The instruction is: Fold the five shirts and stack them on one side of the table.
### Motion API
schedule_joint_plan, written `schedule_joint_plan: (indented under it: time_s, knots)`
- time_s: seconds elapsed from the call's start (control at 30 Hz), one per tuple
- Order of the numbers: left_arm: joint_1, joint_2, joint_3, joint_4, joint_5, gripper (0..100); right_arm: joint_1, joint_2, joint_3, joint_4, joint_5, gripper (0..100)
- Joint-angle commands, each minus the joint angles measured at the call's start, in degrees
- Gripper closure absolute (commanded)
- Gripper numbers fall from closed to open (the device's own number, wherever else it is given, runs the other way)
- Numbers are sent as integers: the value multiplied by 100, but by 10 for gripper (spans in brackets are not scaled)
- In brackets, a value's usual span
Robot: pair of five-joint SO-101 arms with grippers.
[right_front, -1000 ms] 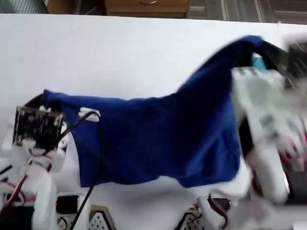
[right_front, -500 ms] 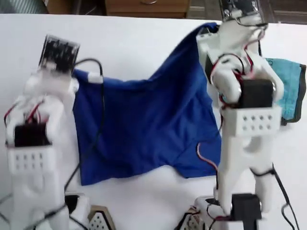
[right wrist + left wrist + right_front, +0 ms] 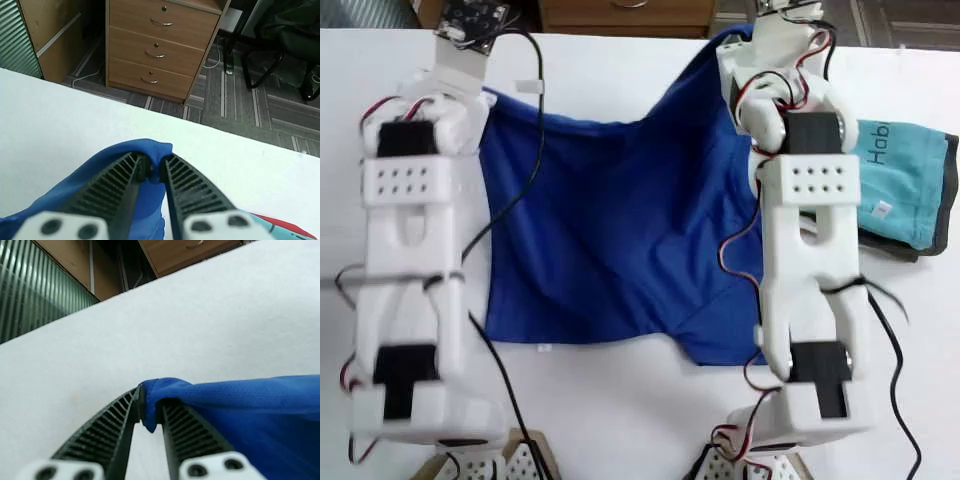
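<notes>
— What do we have on the table (image 3: pixel 620 420)?
— We have a blue shirt (image 3: pixel 610 230) spread out in the middle of the table, its near edge flat on the table top.
— And what are we holding?
— Our left gripper (image 3: pixel 150 401) is pinched tight on one far corner of it. The cloth is squeezed between the two black fingers (image 3: pixel 110 425), just over the table.
— And the other one?
— Our right gripper (image 3: pixel 156 165) is clamped on the other far corner, close to the table's far edge. The cloth bunches up between its fingers too.
— Where are our arms?
— Our left arm (image 3: pixel 410 230) reaches along the table's left side and our right arm (image 3: pixel 805 230) along its right, both toward the far edge.
— Is anything else on the table?
— Yes. A folded teal shirt (image 3: pixel 905 180) sits at the table's right edge, on top of a dark grey cloth (image 3: pixel 948 200). Past the table's far edge we see wooden drawers (image 3: pixel 160 50) on the floor.
</notes>
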Motion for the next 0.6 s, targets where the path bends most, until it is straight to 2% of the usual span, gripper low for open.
schedule_joint_plan:
  time_s: [0.0, 0.37, 0.57]
  knots:
    - [-79, 677, -523, 44, -44, 973, 40, 365, -44, -259, 9, 979]
    - [-79, 2734, -1446, 53, -9, 973, 31, 1525, -44, -347, 9, 978]
    - [-44, 3182, -1473, 220, 0, 973, 31, 1842, -26, -259, 9, 978]
